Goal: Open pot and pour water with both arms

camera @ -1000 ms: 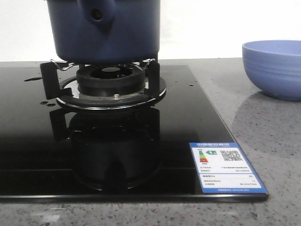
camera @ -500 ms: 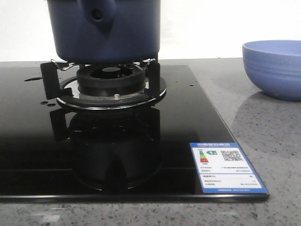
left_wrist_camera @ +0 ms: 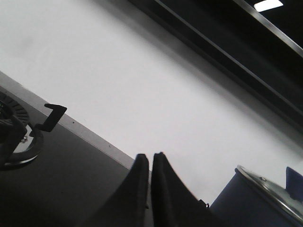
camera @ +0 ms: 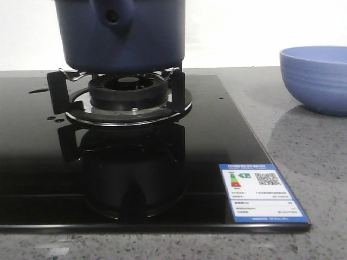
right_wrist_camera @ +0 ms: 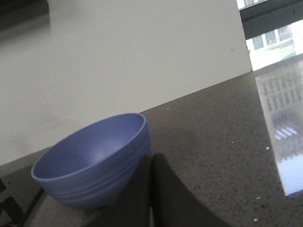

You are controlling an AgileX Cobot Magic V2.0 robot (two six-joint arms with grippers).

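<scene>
The dark navy pot (camera: pixel 122 35) stands on the burner's black supports, its stubby handle socket (camera: pixel 112 16) with a round hole facing the camera; its top is cut off in the front view. In the left wrist view the pot (left_wrist_camera: pixel 253 201) shows with a metal-rimmed lid edge (left_wrist_camera: pixel 265 185). My left gripper (left_wrist_camera: pixel 150 157) is shut and empty, apart from the pot. My right gripper (right_wrist_camera: pixel 151 157) is shut and empty, close beside the light-blue ribbed bowl (right_wrist_camera: pixel 92 158). Neither gripper shows in the front view.
The black glass cooktop (camera: pixel 38 162) carries the burner (camera: pixel 127 92) and a blue-and-white energy label (camera: pixel 263 192). The light-blue bowl (camera: pixel 317 78) sits on the grey speckled counter (camera: pixel 303 146) at the right. A white wall stands behind.
</scene>
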